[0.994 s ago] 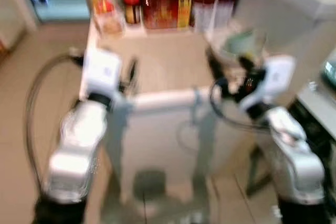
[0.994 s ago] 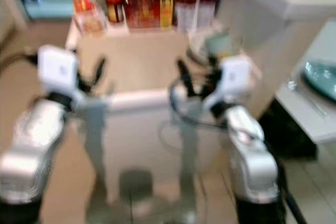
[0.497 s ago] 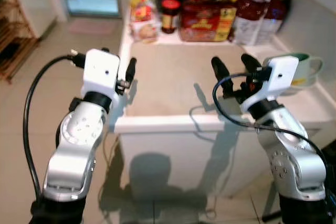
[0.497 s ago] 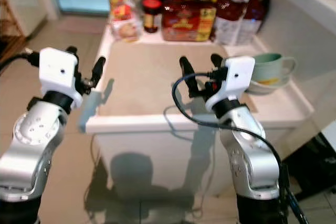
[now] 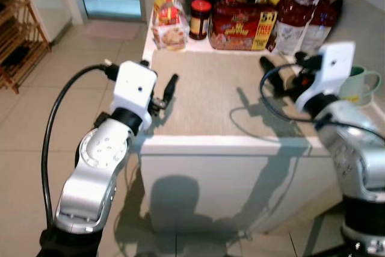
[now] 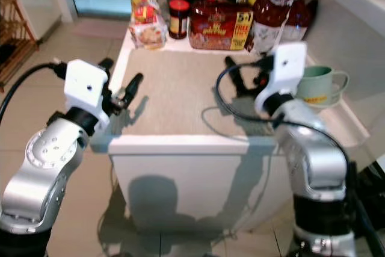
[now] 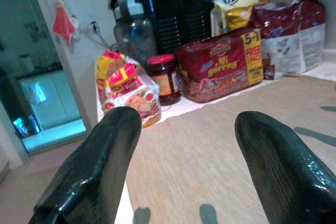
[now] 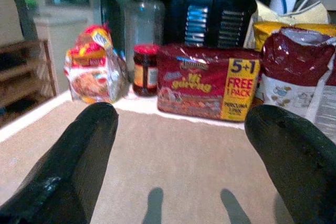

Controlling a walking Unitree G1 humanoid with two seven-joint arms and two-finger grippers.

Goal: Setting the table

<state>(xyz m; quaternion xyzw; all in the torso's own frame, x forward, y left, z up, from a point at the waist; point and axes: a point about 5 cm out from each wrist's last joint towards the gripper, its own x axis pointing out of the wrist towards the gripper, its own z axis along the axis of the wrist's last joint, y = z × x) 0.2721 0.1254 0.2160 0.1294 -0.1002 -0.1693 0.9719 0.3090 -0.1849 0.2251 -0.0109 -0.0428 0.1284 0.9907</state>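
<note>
Robot's squared up to the white counter point(image 5: 198, 144), both arms raised over the beige mat point(image 5: 210, 94). Left gripper point(image 5: 170, 85) hovers at the near left edge, fingers spread wide, holding nothing. Right gripper point(image 6: 236, 76) the same, gaping and empty. The green mug point(image 6: 317, 85) sits in a bowl just beside the right arm, likely the tableware it's after. Groceries line the back: noodle multipack point(image 8: 209, 87), jam jar point(image 7: 164, 77).

you're in a home kitchen: a white counter point(image 5: 198, 144) holds a noodle pack point(image 5: 242, 25), a jar point(image 5: 200, 18), snack bags point(image 5: 302, 19) and a green mug point(image 5: 363, 85), with tiled floor point(image 5: 36, 124) and a wooden rack point(image 5: 21, 31) nearby.
</note>
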